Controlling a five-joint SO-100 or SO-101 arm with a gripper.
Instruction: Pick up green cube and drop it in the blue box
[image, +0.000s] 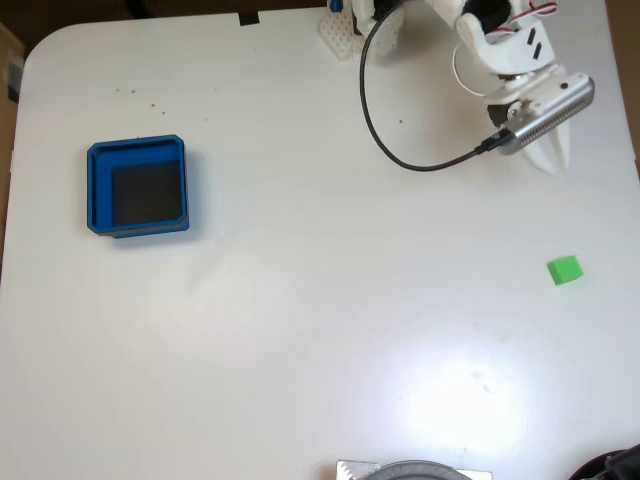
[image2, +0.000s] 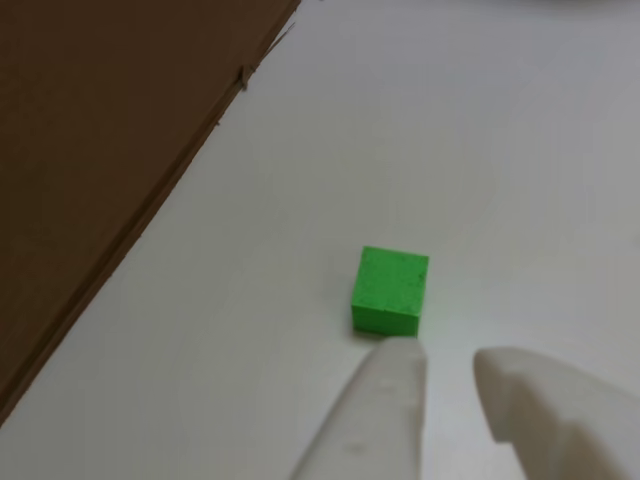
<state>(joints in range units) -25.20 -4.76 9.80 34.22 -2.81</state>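
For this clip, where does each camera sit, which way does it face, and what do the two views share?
Fixed view: high above, looking down on the white table; it shows the blue box at left, the arm and gripper at upper right.
Other view: low behind the fingertips, looking forward and down at the table beside its edge.
Shared: the green cube, resting on the table, ungripped.

**Materials and finish**

Small matt green cube (image2: 390, 288), faintly speckled, foam-like. Square blue plastic box (image: 137, 187), matt black floor. Smooth white table (image: 300, 300), glare spot seen. White plastic gripper (image2: 448, 372) fingers, slightly grainy. Brown board (image2: 100, 150), matt.
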